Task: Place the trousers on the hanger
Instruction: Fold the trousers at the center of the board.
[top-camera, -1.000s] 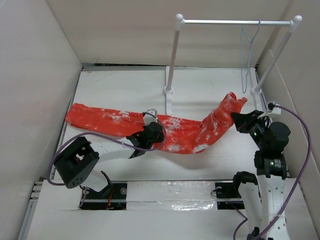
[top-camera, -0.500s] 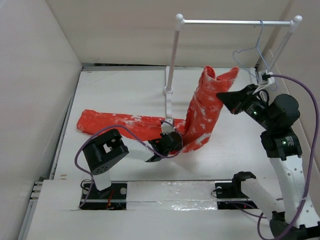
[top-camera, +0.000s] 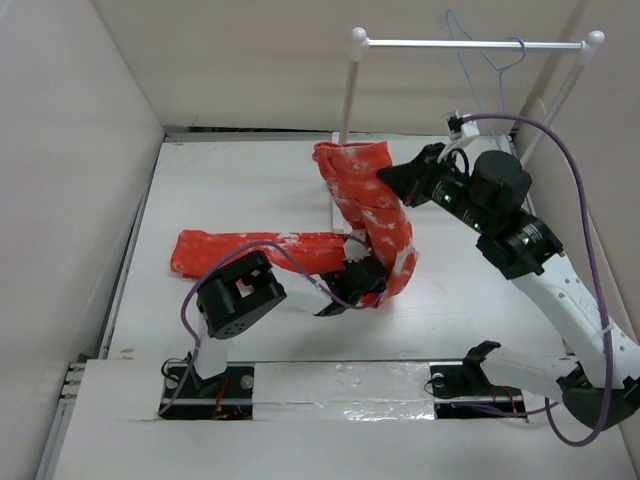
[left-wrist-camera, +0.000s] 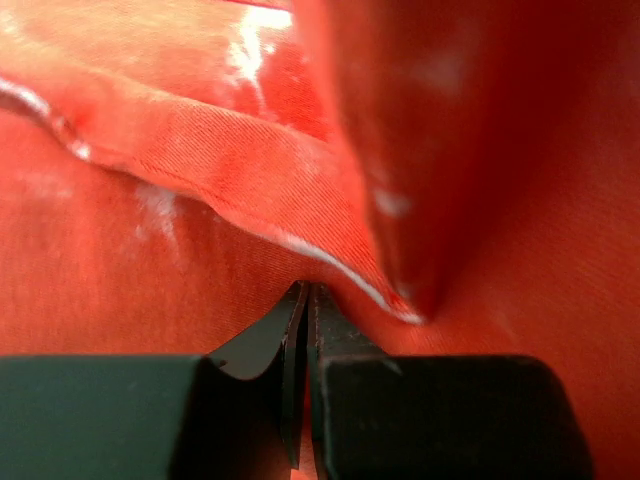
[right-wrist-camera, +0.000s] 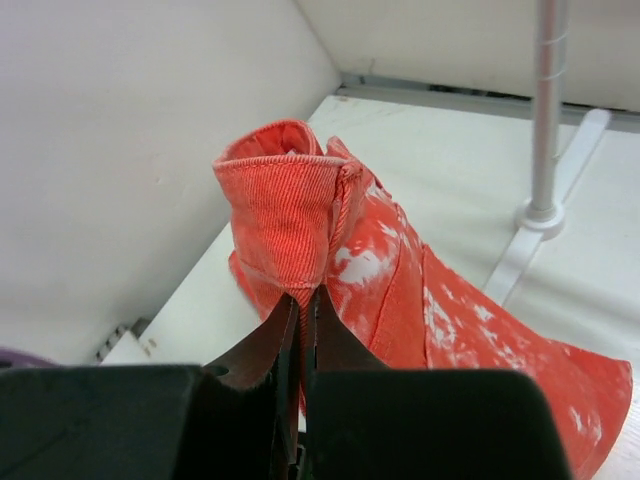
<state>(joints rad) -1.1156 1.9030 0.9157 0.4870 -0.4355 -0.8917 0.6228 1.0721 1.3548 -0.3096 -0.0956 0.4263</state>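
Trousers (top-camera: 375, 215): one end raised off counter (top-camera: 230, 180)
Right tool (top-camera: 384, 179): clenched on raised hem
Left tool (top-camera: 352, 284): clenched on fold

The table (top-camera: 230, 190) is a plain white top, boxed in on three sides. One leg of the trousers (top-camera: 250, 248) lies flat across it, stretching from left of centre toward the middle. There the cloth bunches and rises off the surface (the rest is up in the air). The white rail stand (top-camera: 347, 100) has its feet planted toward the back, and the two arm bases (top-camera: 205, 385) sit at the near edge.
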